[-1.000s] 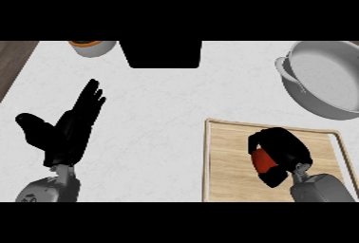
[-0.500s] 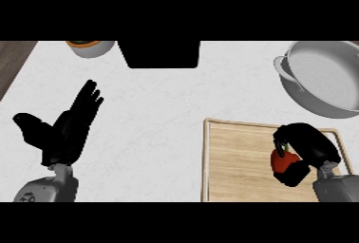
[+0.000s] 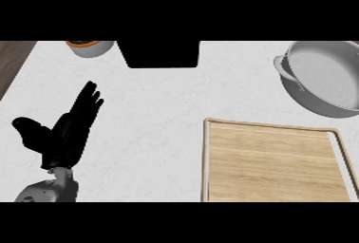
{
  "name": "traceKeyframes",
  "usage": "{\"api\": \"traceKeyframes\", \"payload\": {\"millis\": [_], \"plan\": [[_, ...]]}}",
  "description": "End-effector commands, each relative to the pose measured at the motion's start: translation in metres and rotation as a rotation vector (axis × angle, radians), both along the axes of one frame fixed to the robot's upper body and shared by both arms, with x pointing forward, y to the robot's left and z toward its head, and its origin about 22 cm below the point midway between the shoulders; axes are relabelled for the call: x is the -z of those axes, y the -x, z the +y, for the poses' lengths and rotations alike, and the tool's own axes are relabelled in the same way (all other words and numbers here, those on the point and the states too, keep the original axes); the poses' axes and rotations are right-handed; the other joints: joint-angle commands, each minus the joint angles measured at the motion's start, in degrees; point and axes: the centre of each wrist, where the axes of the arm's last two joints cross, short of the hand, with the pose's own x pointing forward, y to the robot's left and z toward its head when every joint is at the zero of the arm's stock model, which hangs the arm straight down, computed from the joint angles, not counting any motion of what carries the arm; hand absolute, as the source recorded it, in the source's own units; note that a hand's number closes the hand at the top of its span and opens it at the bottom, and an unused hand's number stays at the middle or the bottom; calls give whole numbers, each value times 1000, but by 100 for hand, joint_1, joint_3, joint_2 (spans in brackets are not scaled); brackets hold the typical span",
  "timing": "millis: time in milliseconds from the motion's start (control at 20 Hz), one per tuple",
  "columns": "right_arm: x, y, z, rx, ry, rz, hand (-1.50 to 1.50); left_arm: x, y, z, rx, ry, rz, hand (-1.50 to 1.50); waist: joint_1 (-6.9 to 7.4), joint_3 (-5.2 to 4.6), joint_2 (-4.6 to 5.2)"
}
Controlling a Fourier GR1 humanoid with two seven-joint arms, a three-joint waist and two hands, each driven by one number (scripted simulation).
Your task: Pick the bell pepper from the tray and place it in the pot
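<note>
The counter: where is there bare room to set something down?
Bare white counter lies between the left robot hand and the wooden tray; the tray's board also shows nothing on it. The back edge is crowded: small bowl, black box, pot.

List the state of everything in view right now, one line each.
left robot hand: open, fingers straight, resting at the left of the counter, holding nothing.
right robot hand: not in view.
bell pepper: not in view.
tray: flat on the counter, nothing showing on it.
pot: upright, no lid, nothing visible inside, cut off at the right edge.
small bowl: upright at the top edge, something orange inside.
</note>
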Motion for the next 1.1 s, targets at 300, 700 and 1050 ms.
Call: {"api": "traceKeyframes", "payload": {"millis": [300, 700, 1050], "plan": [[-86, 24, -60, 0, 54, -343, 150, 6, -3, -3, -2, -19, 5, 0, 6, -17, -36], [-174, 11, -34, -174, 59, -623, 150, 3, -2, 3, 3, -20, 14, 0, 57, -20, -33], [-200, -27, -5, -154, -8, -568, 150, 5, 0, -21, 18, -6, 14, 0, 99, -19, -22]]}}
